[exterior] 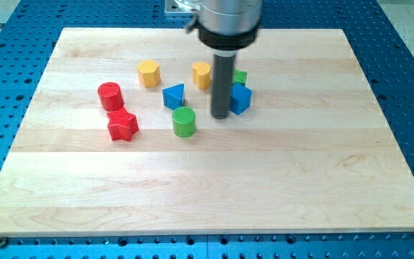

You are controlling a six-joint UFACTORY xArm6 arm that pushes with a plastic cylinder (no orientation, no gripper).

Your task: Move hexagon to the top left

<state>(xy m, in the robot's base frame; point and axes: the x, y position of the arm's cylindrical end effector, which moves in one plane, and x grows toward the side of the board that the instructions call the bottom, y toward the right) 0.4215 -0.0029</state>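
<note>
The arm is seen coming down from the view's top, near the middle. A wide dark round part is fitted at its end, and a straight dark rod is held below it — upright. My tip is set down at the rod's lower end.

Pale maple-toned wooden board with faint plank seams, blue perforated metal table around it, red plastic cylinder, red plastic star, two yellow plastic blocks, blue plastic triangle, blue plastic cube, green ribbed plastic cylinder, small green block, dark grey rod
</note>
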